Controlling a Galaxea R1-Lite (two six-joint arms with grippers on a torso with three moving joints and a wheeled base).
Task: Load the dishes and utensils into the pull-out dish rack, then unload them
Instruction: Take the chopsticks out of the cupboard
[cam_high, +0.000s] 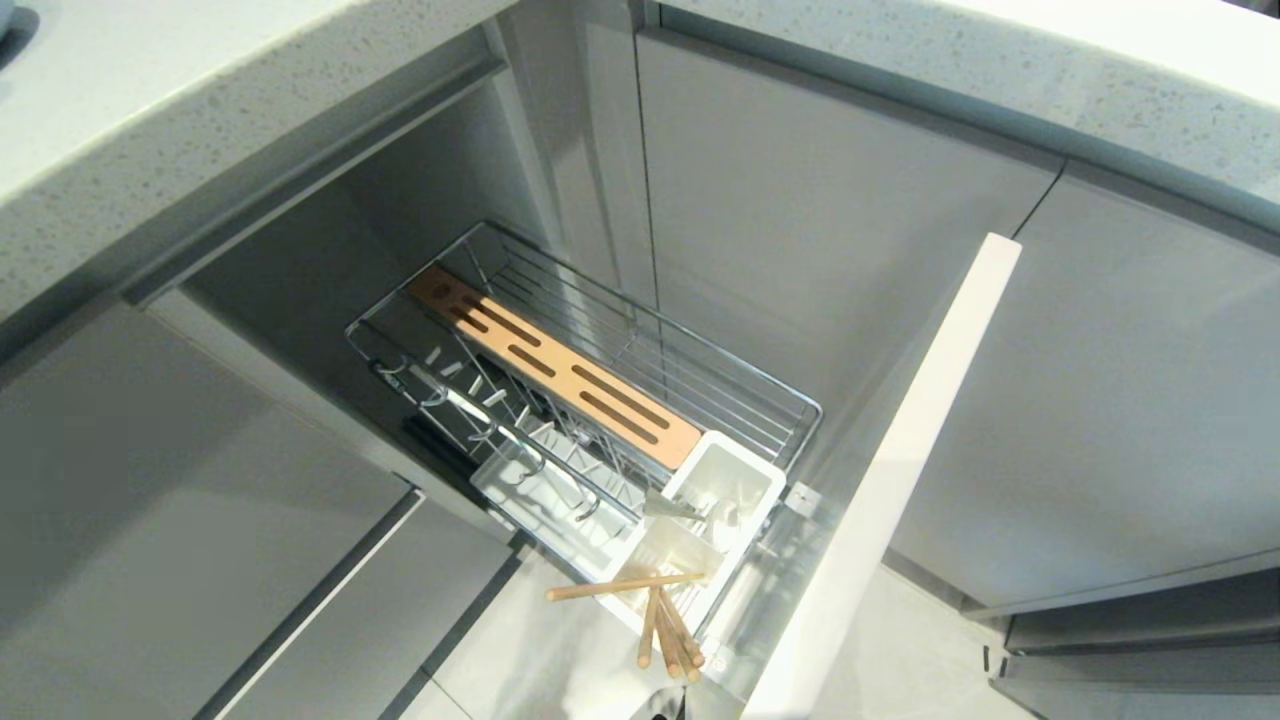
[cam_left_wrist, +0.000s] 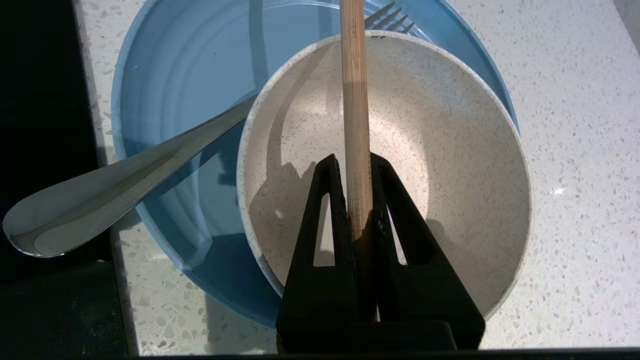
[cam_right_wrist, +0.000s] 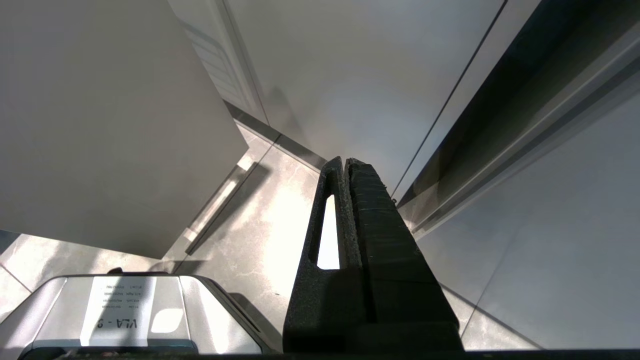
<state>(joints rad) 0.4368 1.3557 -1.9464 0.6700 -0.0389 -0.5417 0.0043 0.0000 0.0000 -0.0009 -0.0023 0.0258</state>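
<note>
Fingers of the left gripper are clamped tight on a single wooden chopstick, and the stick runs straight out from between them, across and above the cream bowl. That bowl sits inside the light-blue plate, pushed toward one side of it, and the plate rests on a speckled white counter. Lying on the plate is a silver fork — its broad handle end sticks out past the plate's rim over a dark area beside the counter, while its tines peek out from behind the far edge of the bowl. Down in the head view, the dish rack is pulled out of the cabinet, its slotted wooden strip running along the middle and metal pegs lined up beside it. No dishes stand in it. The white caddy at the front end holds a bundle of wooden sticks leaning out over its edge, one lying crosswise on top. The pale front panel stands just beside the caddy. Over on the other side, the right gripper hangs low near the tiled floor and cabinet fronts — its fingers pressed together, gripping nothing.
</note>
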